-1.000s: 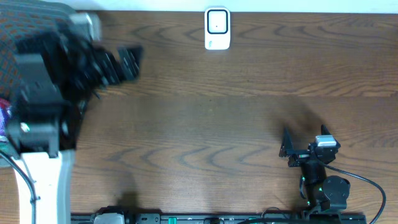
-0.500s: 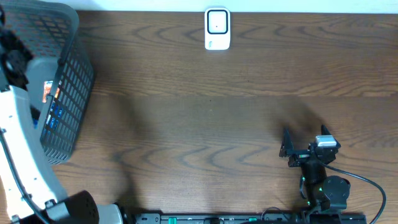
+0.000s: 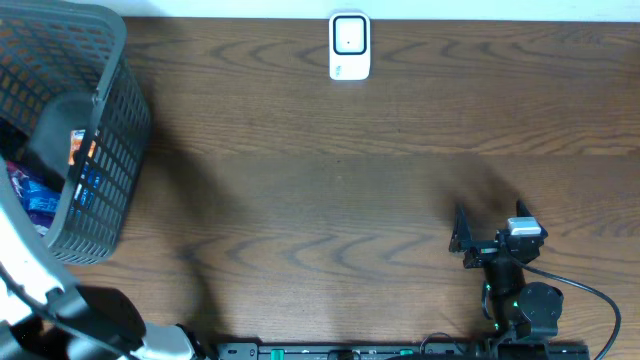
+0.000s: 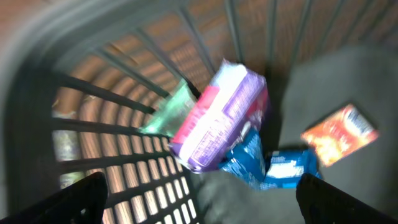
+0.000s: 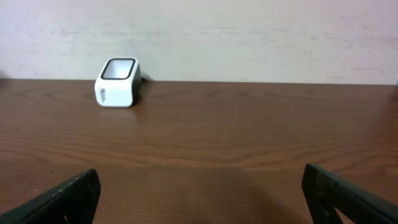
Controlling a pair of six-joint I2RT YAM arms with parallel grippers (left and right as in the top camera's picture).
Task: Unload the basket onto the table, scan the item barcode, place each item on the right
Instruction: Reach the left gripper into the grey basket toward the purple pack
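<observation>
Arms first: the right one is folded up tight over its base at the near edge of the bench. The right hand is low and level, spread wide with nothing in it, pointing straight across the wood. The left arm comes up from the near left corner and reaches over the rim of the basket. The left hand is wide open too, empty, looking down inside. In there: a purple packet, blue packets under it, and an orange packet. It's all pretty blurry, so I can't make out a barcode. Overhead, most of the left arm is cut off by the frame. Way at the far edge stands the white scanner, well apart from both hands.
</observation>
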